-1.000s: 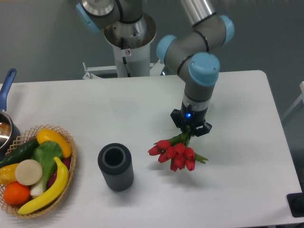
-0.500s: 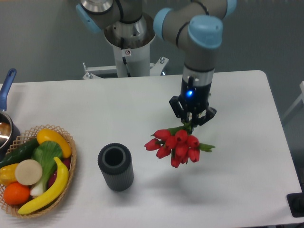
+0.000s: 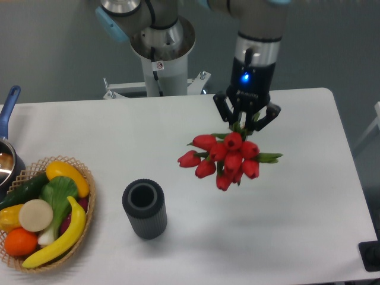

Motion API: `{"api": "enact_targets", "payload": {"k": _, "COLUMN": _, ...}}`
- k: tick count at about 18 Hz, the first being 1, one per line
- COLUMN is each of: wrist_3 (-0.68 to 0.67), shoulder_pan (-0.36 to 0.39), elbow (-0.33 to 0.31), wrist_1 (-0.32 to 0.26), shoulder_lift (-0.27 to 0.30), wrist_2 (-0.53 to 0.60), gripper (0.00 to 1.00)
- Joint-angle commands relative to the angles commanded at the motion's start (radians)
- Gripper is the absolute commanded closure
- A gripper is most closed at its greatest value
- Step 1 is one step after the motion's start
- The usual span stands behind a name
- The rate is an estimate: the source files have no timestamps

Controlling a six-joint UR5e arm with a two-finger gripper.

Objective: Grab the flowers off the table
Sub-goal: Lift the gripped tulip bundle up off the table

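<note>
Higher than before, the end effector (image 3: 246, 123) stays clamped on the flowers (image 3: 228, 157); both clear of the table (image 3: 309, 202).

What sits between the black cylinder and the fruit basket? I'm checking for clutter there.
Nothing: in the fixed camera view only bare white table separates the black cylinder from the fruit basket.

text: none legible | sticker on robot base (image 3: 158, 65): unreadable
</note>
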Motion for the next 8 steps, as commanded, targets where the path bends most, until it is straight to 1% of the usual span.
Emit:
{"api": "enact_targets", "payload": {"k": 1, "wrist_3": 0.011, "shoulder_pan": 0.002, "elbow": 0.009, "wrist_1": -0.022, "shoulder_lift": -0.002, "wrist_2": 0.0, "gripper": 0.81}}
{"api": "enact_targets", "payload": {"k": 3, "wrist_3": 0.041, "shoulder_pan": 0.017, "elbow": 0.011, "wrist_1": -0.043, "shoulder_lift": -0.002, "wrist_2": 0.0, "gripper": 0.81}}
{"api": "enact_targets", "payload": {"k": 8, "wrist_3": 0.048, "shoulder_pan": 0.028, "elbow": 0.017, "wrist_1": -0.057, "shoulder_lift": 0.002, "wrist_2": -0.002, "gripper": 0.81}}
